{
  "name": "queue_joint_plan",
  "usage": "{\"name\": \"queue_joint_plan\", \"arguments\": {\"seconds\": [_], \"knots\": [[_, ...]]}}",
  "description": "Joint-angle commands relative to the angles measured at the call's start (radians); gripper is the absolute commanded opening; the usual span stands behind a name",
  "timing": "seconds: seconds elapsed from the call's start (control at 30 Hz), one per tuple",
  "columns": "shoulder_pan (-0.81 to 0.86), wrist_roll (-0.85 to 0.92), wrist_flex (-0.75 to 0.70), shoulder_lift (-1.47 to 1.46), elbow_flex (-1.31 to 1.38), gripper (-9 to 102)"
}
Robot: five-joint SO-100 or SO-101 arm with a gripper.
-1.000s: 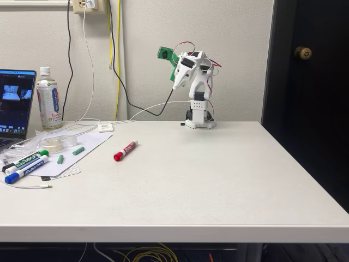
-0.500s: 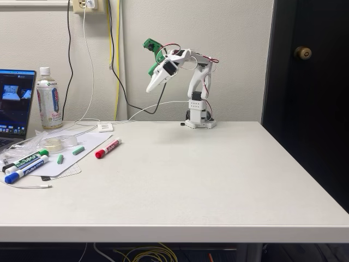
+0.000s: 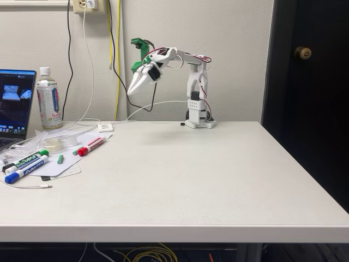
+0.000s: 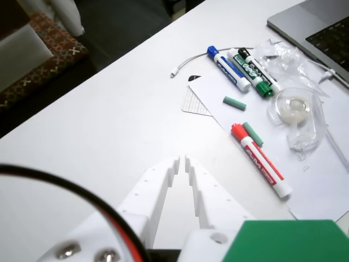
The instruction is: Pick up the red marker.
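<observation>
The red marker [image 3: 90,146] lies on a white sheet at the left of the table, its red cap toward the front-left. In the wrist view the red marker [image 4: 260,160] lies diagonally on the sheet, cap up-left, next to a small green piece [image 4: 252,134]. My gripper [image 3: 131,91] hangs high in the air, pointing down-left, to the right of and well above the marker. In the wrist view the gripper [image 4: 181,160] has its white fingers almost together with nothing between them, left of the marker.
A green-capped marker [image 3: 27,159] and a blue-capped marker [image 3: 24,170] lie at the far left, with a tape roll [image 3: 54,142], a bottle [image 3: 49,101], a laptop [image 3: 13,103] and cables. The arm's base [image 3: 199,117] stands at the table's back.
The arm has swung left and stretched out over the table. The red marker lies further left than before, now on the white sheet.
</observation>
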State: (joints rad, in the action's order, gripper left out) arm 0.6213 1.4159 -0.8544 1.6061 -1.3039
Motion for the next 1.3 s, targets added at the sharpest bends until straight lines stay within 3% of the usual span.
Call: {"name": "queue_joint_plan", "arguments": {"seconds": [0.0,0.3,0.53,0.73,1.27], "knots": [[0.011,0.063,-0.009,-0.026,0.118,1],[0.038,0.221,0.041,-0.126,0.169,1],[0.066,0.342,-0.241,-0.387,0.632,1],[0.092,0.417,-0.370,-0.554,0.876,1],[0.184,0.603,-0.232,-0.683,0.877,1]]}}
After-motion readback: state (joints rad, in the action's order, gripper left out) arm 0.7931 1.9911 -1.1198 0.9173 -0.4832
